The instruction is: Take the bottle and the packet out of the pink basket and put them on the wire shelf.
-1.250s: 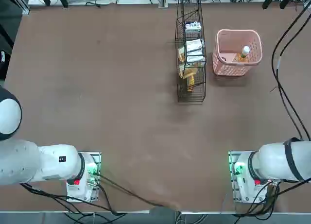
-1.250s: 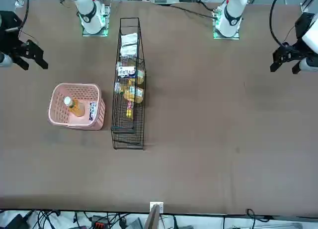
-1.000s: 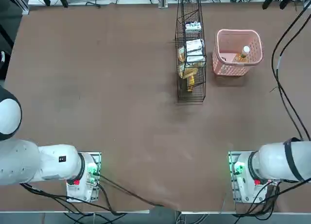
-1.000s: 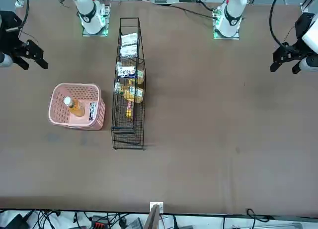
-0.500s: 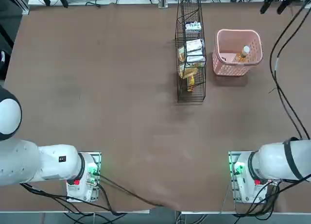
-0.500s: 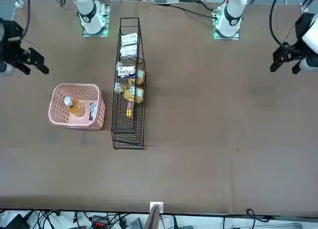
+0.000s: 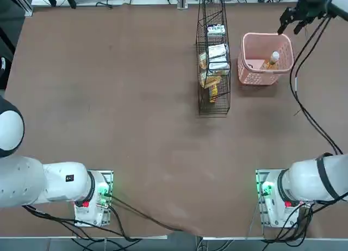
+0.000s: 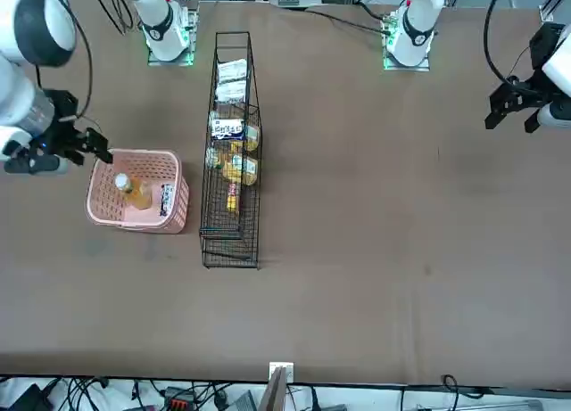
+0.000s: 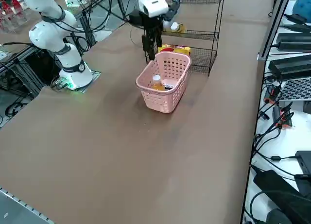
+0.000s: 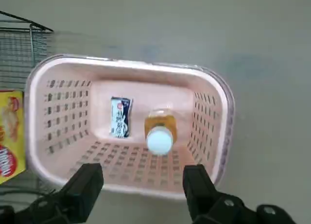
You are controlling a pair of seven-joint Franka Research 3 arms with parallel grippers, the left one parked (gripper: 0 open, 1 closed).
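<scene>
The pink basket [image 7: 255, 77] [image 8: 134, 220] [image 9: 160, 96] [image 10: 63, 117] stands at the far right of the table, beside the black wire shelf [image 7: 213, 101] [image 8: 230, 242] [image 9: 194, 34] [image 10: 19, 39]. Inside it the bottle [image 7: 272, 60] [image 8: 132, 190] [image 9: 155, 81] [image 10: 159, 131] stands with its white cap up. The white packet [image 8: 166, 200] [image 9: 167, 85] [image 10: 120, 117] rests beside it. My right gripper [image 7: 290, 26] [image 8: 98, 151] [image 9: 151, 54] [image 10: 141, 190] hovers above the basket's outer edge, pointing down. It is open and holds nothing.
Yellow snack bags [image 7: 209, 82] [image 10: 7, 136] and white packets [image 7: 217, 50] fill the shelf's tiers. The right arm's black cable [image 7: 304, 98] hangs over the table's right side. The arm bases [image 7: 274, 199] sit at the near edge.
My right gripper has come down and now hangs over the basket's edge. The basket, bottle and packet have not moved.
</scene>
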